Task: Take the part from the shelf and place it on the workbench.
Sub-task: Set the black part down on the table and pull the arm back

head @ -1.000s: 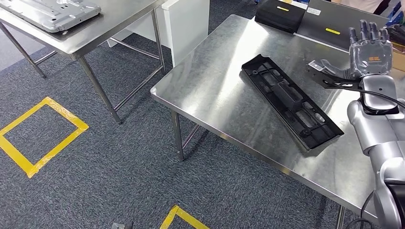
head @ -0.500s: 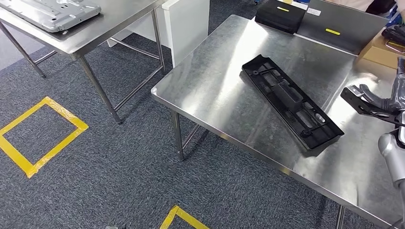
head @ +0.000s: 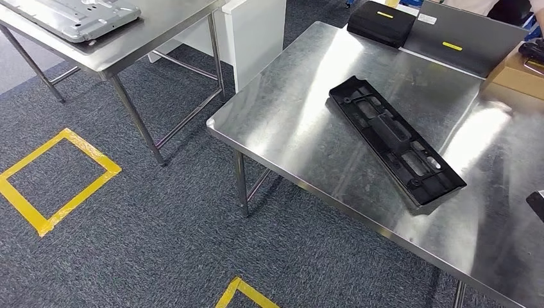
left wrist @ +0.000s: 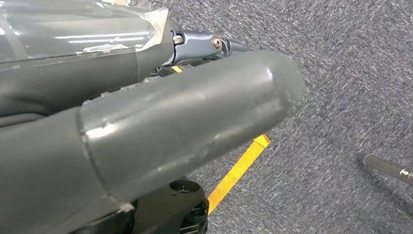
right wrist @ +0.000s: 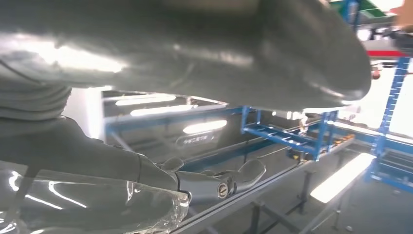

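The long black part (head: 396, 141) lies flat on the steel workbench (head: 301, 128), slanting from the middle toward the near right edge, with nothing touching it. A dark corner of my right arm (head: 537, 205) pokes in at the right border of the head view, apart from the part. In the right wrist view my right hand (right wrist: 146, 63) has its thumb and fingers (right wrist: 214, 183) apart with nothing between them. In the left wrist view my left hand (left wrist: 160, 126) hangs over the carpet, empty, thumb beside the fingers.
A second steel table (head: 154, 32) with a grey metal plate (head: 77, 9) stands at the far left. A black case (head: 382, 22), a grey panel (head: 462, 35) and a cardboard box (head: 523, 74) sit at the workbench's far side. Yellow tape squares (head: 58, 176) mark the carpet.
My right arm has dropped from above the workbench and slid out past the right border of the head view. The black part has stayed where it lies.
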Available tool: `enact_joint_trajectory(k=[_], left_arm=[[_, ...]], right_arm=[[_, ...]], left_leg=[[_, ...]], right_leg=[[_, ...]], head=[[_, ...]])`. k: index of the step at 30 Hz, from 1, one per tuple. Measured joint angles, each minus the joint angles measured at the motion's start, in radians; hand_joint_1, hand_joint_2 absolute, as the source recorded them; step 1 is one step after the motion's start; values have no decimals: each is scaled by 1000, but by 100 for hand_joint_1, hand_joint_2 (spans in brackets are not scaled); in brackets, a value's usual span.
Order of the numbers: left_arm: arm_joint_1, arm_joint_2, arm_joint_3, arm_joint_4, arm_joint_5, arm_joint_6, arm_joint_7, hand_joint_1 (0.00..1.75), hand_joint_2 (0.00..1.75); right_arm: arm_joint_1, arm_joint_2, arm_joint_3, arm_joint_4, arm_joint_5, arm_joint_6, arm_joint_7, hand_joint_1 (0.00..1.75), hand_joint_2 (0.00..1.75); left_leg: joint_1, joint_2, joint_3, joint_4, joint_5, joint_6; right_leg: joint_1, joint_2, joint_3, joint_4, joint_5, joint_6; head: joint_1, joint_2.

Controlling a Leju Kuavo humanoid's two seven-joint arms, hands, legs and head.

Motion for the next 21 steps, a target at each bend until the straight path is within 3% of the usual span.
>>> enact_joint_trajectory(k=[2,4,7,9,13,18,21], left_arm=[[1,-4,3,0,1,6,12,0,0],[4,-7,7,0,7,10,21,0,0],[8,-11,17,0,24,14,23,0,0],[9,-15,24,0,30,14,17,0,0],[9,-19,33,0,36,-4,3,0,0],[8,-19,37,0,40,-12,4,0,0],[8,-19,39,0,43,-11,5,0,0]], right_arm=[[76,11,-86,-35,26,-3,-11,0,0],[157,46,-204,-90,51,-5,-74,0,0],[249,137,-415,-188,81,-3,-224,0,0],[285,192,-542,-238,87,3,-282,0,0],[310,287,-731,-317,94,33,-376,0,0],[300,454,-942,-383,115,20,-577,0,0],[284,534,-1029,-388,137,-3,-621,0,0]], left_leg=[[0,-1,1,0,-1,1],[0,-3,2,-1,-1,1],[0,-4,2,-2,-2,1],[0,-3,3,-2,-2,0],[0,3,6,-3,-4,-2],[1,8,10,-4,-7,-3],[1,10,11,-4,-7,-4]], right_leg=[[0,0,-1,0,-1,1],[0,-2,0,-1,-2,2],[0,-1,3,-1,-2,2],[-1,-1,2,-1,-2,2],[-1,3,-3,-1,-3,1],[-1,6,-3,-1,-5,-2],[-1,7,-3,-1,-5,-2]], head=[[0,0],[1,0],[0,0],[0,0],[0,0],[0,0],[0,0]])
